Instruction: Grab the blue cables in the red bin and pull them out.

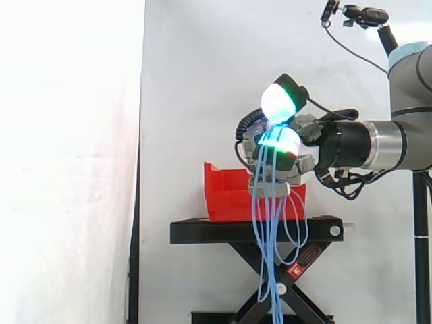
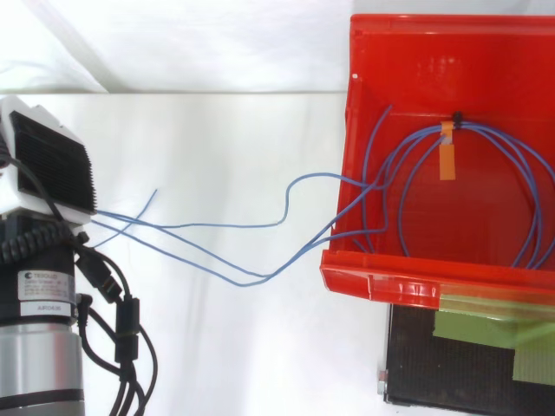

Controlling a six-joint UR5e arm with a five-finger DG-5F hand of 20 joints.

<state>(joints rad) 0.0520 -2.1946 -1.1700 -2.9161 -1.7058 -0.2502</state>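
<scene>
Blue cables run out from under the curled fingers of the hand, which is clamped on them, its glowing white-green pads folded over the bundle. From above, the ribbed black back of the hand covers the grip itself. The strands are thin, smooth and limp. Seen from the side, they hang below the hand in loose loops and are cut off at the bottom edge. From above, the cables cross open white ground away from the hand, wavy and spread apart, then pass over the left side wall of the red plastic bin. Inside, the rest lies coiled, gathered by a black tie with an orange tag; the coil's far side is cut off. Seen from the side, the bin sits just below and beyond the fingers on the black scissor stand, its wall hiding the coil.
</scene>
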